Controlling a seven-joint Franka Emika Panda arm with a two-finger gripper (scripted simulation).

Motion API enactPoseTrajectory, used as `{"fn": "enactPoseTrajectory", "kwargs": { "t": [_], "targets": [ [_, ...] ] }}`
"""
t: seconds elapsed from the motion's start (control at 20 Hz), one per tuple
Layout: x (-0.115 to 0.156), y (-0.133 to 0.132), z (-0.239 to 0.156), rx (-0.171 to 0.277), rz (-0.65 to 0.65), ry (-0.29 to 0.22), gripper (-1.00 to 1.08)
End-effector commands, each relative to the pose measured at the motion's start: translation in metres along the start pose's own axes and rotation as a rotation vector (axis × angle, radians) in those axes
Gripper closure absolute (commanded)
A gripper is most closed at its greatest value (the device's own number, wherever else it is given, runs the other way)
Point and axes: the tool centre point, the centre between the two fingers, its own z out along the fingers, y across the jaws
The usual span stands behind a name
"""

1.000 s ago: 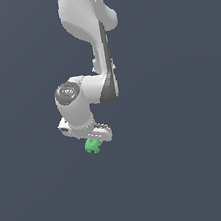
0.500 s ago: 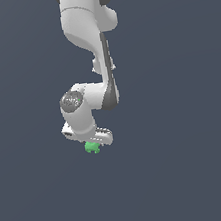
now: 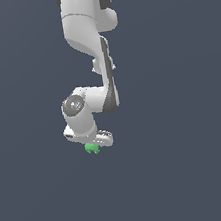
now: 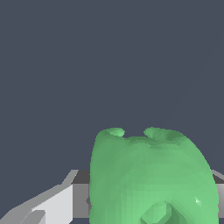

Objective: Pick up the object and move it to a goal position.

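The green blob (image 4: 151, 175) looks smooth, faintly glossy, perhaps plastic; the white gripper (image 3: 91, 142) shell appears smooth and satin.

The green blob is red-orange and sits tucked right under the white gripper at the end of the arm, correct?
Not quite: the blob is bright green, not red-orange. The exterior view shows it tucked right under the white gripper at the end of the arm, and the wrist view shows the same green up close.

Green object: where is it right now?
In the exterior view the green object sits just under the white gripper, left of centre; the wrist view shows it close up between the fingers.
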Motion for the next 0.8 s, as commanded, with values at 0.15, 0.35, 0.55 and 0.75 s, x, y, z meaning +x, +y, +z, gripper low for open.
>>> {"fn": "enactPoseTrajectory", "kwargs": {
  "t": [0.15, 0.35, 0.55, 0.75],
  "targets": [
    [0.0, 0.0, 0.0, 0.0, 0.0, 0.0, 1.08],
    [0.0, 0.0, 0.0, 0.0, 0.0, 0.0, 1.08],
    [-0.004, -0.009, -0.004, 0.0, 0.0, 0.0, 1.08],
    [-0.015, -0.031, -0.013, 0.0, 0.0, 0.0, 1.08]
  ]
}}
